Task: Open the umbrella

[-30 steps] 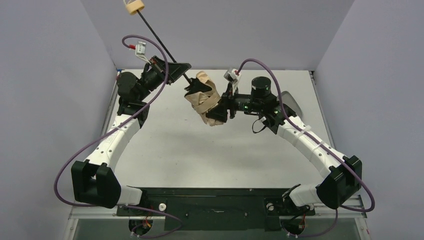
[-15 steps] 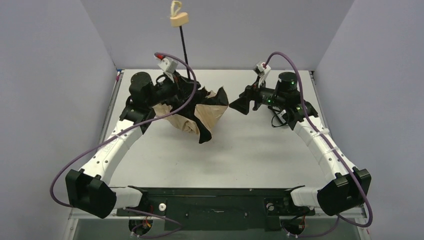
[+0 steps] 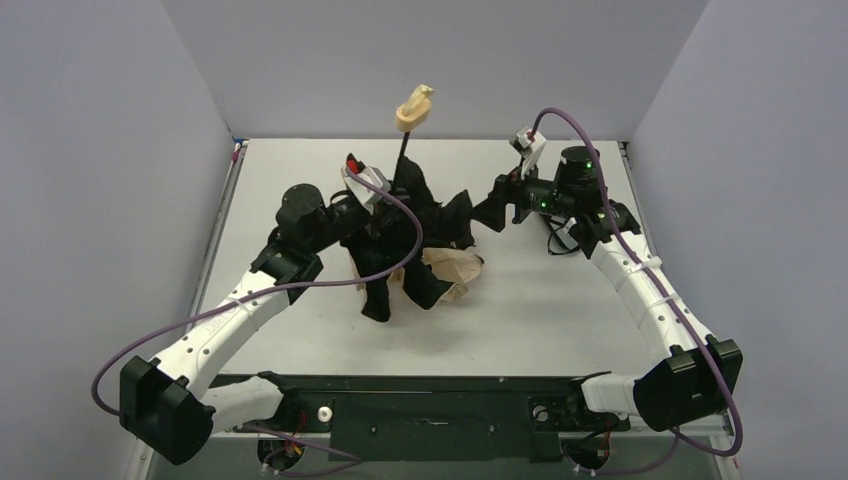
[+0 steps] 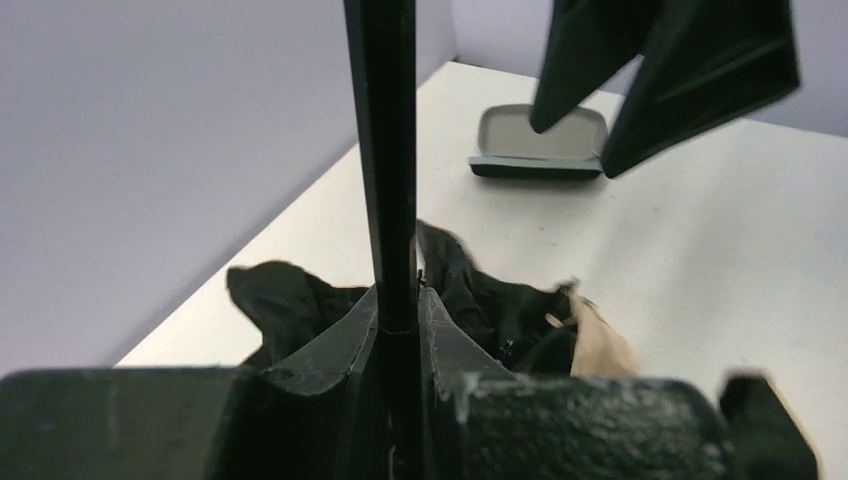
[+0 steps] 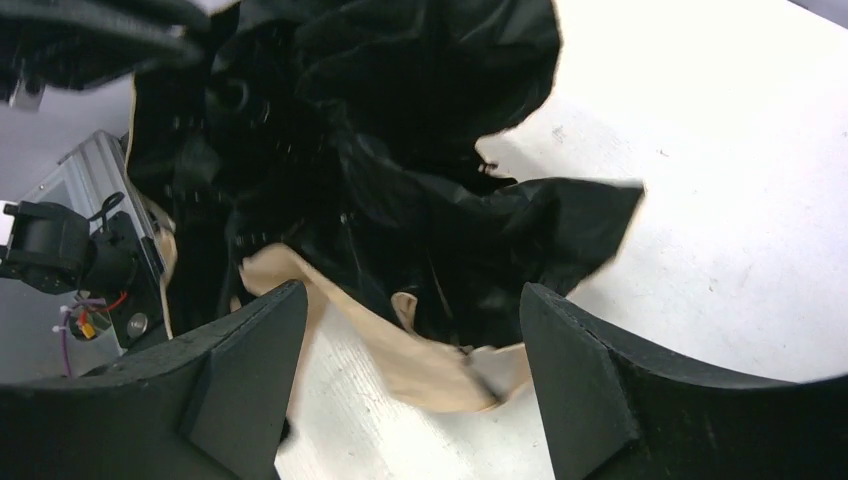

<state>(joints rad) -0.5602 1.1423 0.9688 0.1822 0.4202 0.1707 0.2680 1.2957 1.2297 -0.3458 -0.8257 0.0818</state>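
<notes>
Item one, left tool (image 4: 400, 345): I read its jaws as closed tight on the thin black shaft (image 4: 385, 150), gripping low down, just above the bunched fabric. From the grip the shaft rises steeply into the air.

Item two, right tool (image 5: 410, 385): jaws spread wide, nothing between them. I see it hanging just beside the right edge of the fabric, fingers pointed at it. Whether it touches the cloth I cannot tell.

Item three, umbrella (image 3: 415, 250): mid-surface, between the two arms, carried by the left tool alone. Its canopy (image 5: 400, 150) is loose and crumpled, not spread, and mostly shows its black underside. A fold of tan-peach fabric (image 3: 455, 272) lies on the surface at the canopy's near right side. The small tan handle (image 3: 413, 105) sits at the top of the shaft, well above everything else.

Item four, surface (image 3: 540, 320): white, flat, walled on three sides.

Item five, grey case (image 4: 540, 140): lid open, resting on the surface beyond the umbrella in my left wrist view, well apart from the fabric
</notes>
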